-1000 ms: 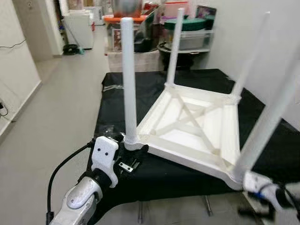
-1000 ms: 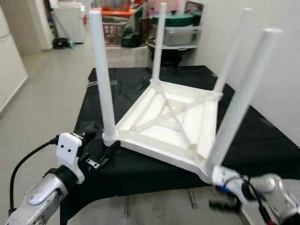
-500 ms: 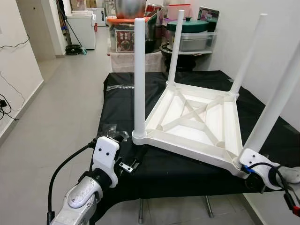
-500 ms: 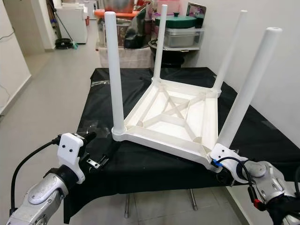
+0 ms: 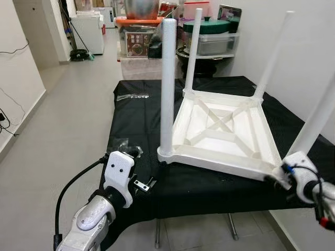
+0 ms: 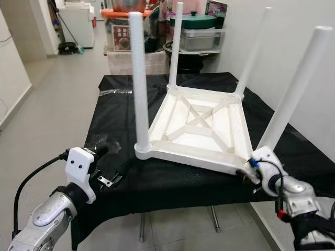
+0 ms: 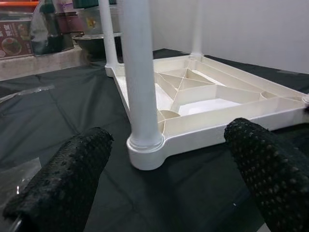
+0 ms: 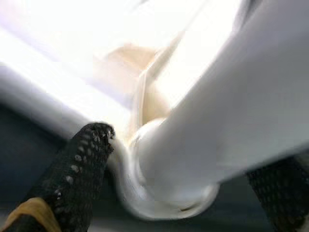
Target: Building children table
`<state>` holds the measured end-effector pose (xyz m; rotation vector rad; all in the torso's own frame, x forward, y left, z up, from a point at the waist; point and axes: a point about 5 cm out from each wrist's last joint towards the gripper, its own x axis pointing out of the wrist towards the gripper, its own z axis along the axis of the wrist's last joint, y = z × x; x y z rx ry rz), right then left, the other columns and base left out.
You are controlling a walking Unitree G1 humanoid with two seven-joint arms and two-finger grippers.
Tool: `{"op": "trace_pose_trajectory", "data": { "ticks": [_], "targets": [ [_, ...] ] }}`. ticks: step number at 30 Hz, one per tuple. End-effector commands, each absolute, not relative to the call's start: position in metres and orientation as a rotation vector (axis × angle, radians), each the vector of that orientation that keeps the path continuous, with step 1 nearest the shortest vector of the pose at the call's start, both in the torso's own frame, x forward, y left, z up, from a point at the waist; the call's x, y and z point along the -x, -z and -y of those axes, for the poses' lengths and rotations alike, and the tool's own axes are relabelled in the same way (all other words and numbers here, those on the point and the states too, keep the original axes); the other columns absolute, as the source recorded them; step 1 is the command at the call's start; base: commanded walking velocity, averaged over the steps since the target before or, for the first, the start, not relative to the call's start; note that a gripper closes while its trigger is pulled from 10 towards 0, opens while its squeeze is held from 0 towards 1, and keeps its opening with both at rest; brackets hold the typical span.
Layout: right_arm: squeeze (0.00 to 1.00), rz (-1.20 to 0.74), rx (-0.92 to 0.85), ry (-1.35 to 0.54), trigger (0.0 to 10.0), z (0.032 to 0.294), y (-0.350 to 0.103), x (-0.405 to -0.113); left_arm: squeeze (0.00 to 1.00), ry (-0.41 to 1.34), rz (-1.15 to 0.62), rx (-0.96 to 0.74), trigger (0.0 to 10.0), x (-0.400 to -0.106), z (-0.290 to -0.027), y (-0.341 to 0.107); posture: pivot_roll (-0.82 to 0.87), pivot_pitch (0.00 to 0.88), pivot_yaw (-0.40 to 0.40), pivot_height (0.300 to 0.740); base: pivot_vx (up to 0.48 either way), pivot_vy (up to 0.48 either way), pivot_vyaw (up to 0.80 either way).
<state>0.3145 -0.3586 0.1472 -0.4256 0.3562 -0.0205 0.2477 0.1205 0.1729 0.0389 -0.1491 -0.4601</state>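
**Right gripper at the near-right leg**

The white plastic children's table [image 6: 199, 130] lay upside down on the black-draped counter [image 6: 120, 110], legs up. The right gripper [image 8: 178, 179] straddled its near-right leg [image 6: 293, 94], fingers apart. The left gripper [image 7: 159, 179] hovered spread, near the near-left leg [image 7: 140, 72].

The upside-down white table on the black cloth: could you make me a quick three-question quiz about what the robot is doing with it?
1. True or false: the white table lies upside down with all four legs fitted.
2. Which gripper is at the table's near corner? A) the left gripper B) the right gripper
3. Fill in: the left gripper's fingers are ____, clear of the near leg.

Key: 1 true; 2 B, its fingers either side of the leg base at that corner; 3 open.
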Motion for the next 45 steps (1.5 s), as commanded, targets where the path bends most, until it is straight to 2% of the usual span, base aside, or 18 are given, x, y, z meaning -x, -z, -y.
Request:
{"op": "trace_pose_trajectory", "data": {
  "ticks": [1,5,10,14,16,24,32,38,45],
  "targets": [
    [0.0,-0.293,0.386,0.153,10.0,0.368,-0.159,-0.318,0.0,0.455,0.141,-0.039,10.0,-0.249,-0.121,-0.169,0.03,0.0,-0.046,0.74,0.0,0.0,0.0],
    [0.0,-0.288,0.374,0.177,10.0,0.365,-0.158,-0.321,0.0,0.454,0.141,-0.038,10.0,-0.249,-0.121,-0.169,0.03,0.0,-0.046,0.74,0.0,0.0,0.0],
    [0.0,-0.258,0.314,0.136,10.0,0.335,-0.149,-0.338,0.0,0.449,0.137,-0.046,10.0,-0.25,-0.122,-0.169,0.04,0.0,-0.049,0.74,0.0,0.0,0.0],
    [0.0,-0.247,0.296,0.12,10.0,0.324,-0.147,-0.344,0.0,0.446,0.137,-0.048,10.0,-0.25,-0.122,-0.169,0.04,0.0,-0.05,0.74,0.0,0.0,0.0],
    [0.0,-0.227,0.273,0.108,10.0,0.307,-0.146,-0.353,0.0,0.444,0.137,-0.049,10.0,-0.25,-0.122,-0.169,0.04,0.0,-0.053,0.74,0.0,0.0,0.0],
    [0.0,-0.152,0.17,0.15,10.0,0.272,-0.16,-0.378,0.0,0.425,0.138,-0.051,10.0,-0.252,-0.123,-0.169,0.04,0.0,-0.054,0.74,0.0,0.0,0.0],
    [0.0,-0.077,0.185,0.222,10.0,0.267,-0.185,-0.389,0.0,0.415,0.141,-0.055,10.0,-0.253,-0.123,-0.169,0.06,0.0,-0.062,0.74,0.0,0.0,0.0],
    [0.0,0.011,0.283,0.399,10.0,0.285,-0.212,-0.389,0.0,0.406,0.137,-0.058,10.0,-0.252,-0.123,-0.168,0.07,0.0,-0.063,0.74,0.0,0.0,0.0],
    [0.0,-0.01,0.309,0.412,10.0,0.286,-0.2,-0.386,0.0,0.405,0.131,-0.065,10.0,-0.252,-0.123,-0.167,0.06,0.0,-0.061,0.74,0.0,0.0,0.0]
  ]
}}
